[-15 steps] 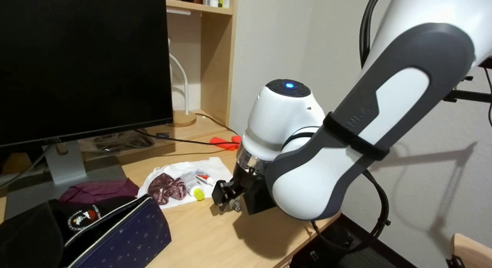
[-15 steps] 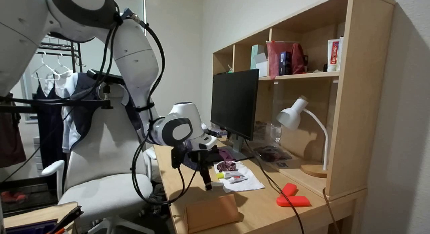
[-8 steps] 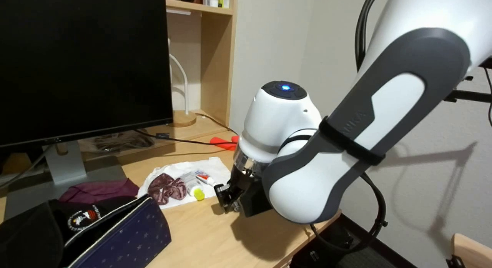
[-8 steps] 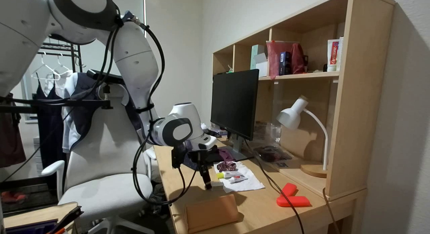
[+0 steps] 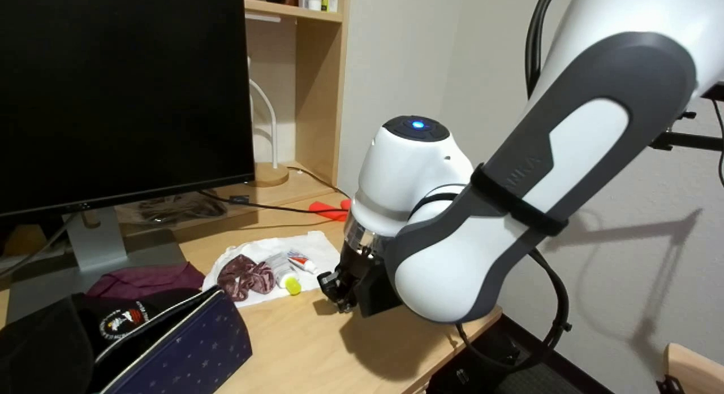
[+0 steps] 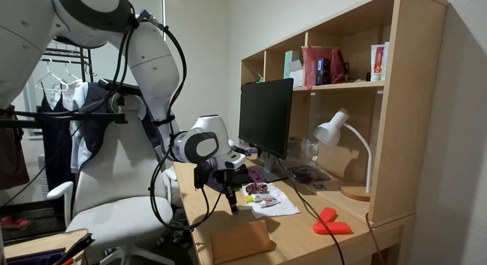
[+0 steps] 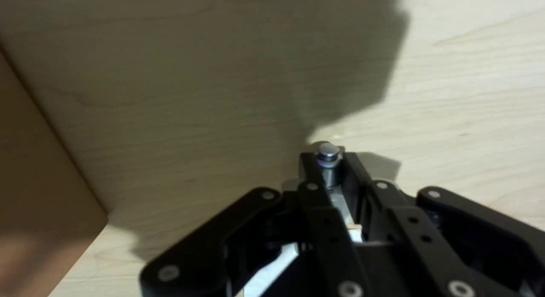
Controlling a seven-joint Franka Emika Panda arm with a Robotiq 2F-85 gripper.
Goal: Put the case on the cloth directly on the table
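Note:
My gripper is low over the table, shut on a small silvery thing with a round metal end. The fingers hide most of that thing, and whether it touches the wood I cannot tell. The tan case lies on the table, apart from the gripper, nearer the camera in an exterior view. It fills the left edge of the wrist view. Beside the gripper is the white cloth, spread flat. It bears a maroon scrunchie and two tubes, a grey one and a white-and-red one.
A dark blue star-patterned pouch, a black cap and a purple cloth lie along the table. Behind them rises a monitor. A white lamp and red objects are by the shelf side.
The gripper's fingers have come together around the silvery thing. In an exterior view the wrist has shifted slightly left. The tan case and the cloth look unmoved.

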